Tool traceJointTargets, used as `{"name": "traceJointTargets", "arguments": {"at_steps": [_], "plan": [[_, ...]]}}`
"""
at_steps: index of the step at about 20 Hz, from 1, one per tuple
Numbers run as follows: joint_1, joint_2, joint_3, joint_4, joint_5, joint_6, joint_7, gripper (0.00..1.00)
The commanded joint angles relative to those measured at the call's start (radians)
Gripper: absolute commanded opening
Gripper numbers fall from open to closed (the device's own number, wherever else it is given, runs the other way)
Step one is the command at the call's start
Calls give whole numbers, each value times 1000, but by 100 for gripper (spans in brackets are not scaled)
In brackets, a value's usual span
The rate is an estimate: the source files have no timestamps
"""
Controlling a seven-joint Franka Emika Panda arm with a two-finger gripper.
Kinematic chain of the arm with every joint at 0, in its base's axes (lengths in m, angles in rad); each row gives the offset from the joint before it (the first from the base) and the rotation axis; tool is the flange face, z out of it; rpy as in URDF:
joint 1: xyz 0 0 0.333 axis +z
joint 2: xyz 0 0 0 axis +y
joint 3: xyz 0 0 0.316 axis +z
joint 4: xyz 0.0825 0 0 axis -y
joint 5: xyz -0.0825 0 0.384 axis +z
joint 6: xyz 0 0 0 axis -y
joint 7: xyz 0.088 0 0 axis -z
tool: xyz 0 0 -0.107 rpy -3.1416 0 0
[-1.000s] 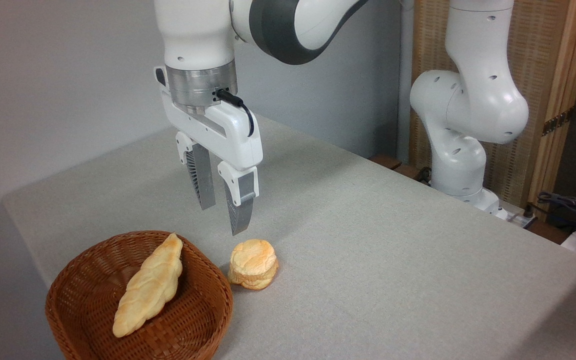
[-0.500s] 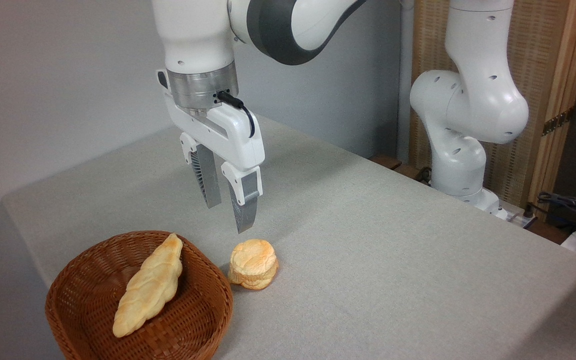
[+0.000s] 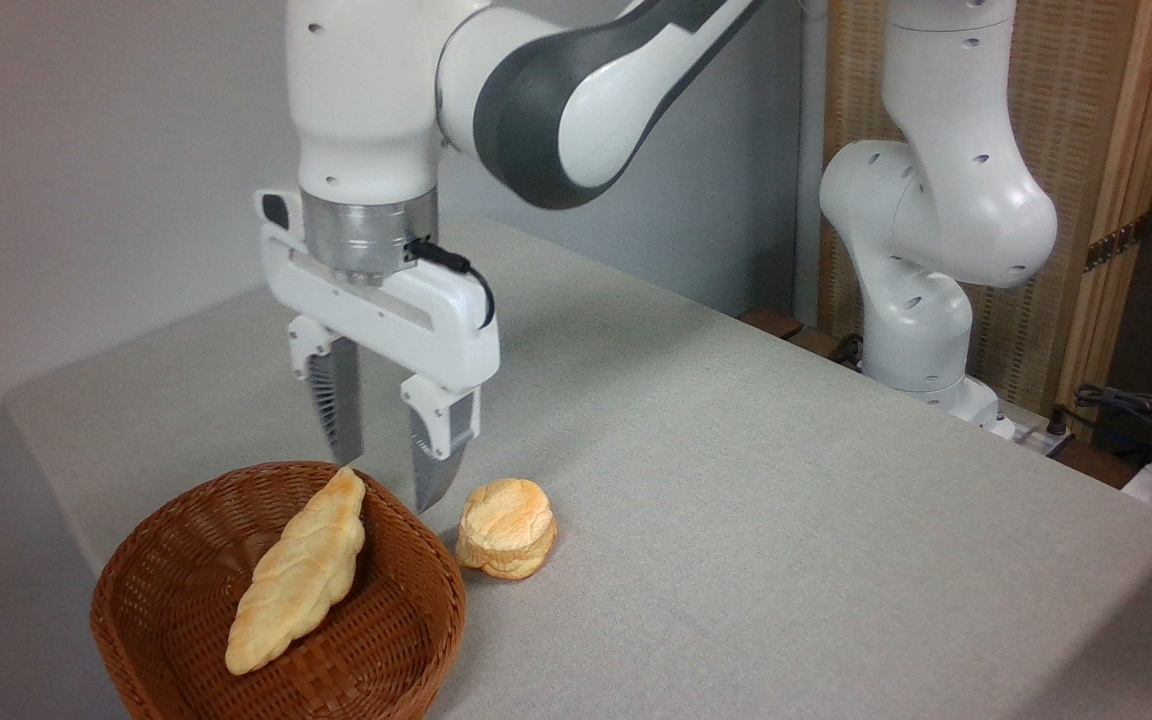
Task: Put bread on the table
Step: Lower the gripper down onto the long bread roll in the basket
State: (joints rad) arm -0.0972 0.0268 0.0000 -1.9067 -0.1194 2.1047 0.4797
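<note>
Basket (image 3: 186, 620) at left holds the bread (image 3: 298, 572), lying aslant. Likely light, soft, crushable — best pinched across its broad middle. Jaws of the gripper (image 3: 388, 486) parted, empty, above basket's far rim. Bench (image 3: 786, 520) bare rightward.

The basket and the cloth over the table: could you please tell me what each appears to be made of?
The basket looks like woven wicker or rattan, reddish-brown with a slight sheen; its interlaced strands show along the rim and wall. The table cover looks like matte light grey fabric with a fine weave, lying flat to the straight edges. What lies under it is hidden.
</note>
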Motion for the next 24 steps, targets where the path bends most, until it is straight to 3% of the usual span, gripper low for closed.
{"name": "traceJointTargets", "arguments": {"at_steps": [1,12,17,20,24], "plan": [[8,56,-25,58,-14,95,-70,100],[7,200,-69,95,-2,225,-69,100],[1,216,-71,94,1,235,-61,100],[1,219,-71,89,62,212,-59,100],[-1,219,-72,90,150,88,-55,100]]}}
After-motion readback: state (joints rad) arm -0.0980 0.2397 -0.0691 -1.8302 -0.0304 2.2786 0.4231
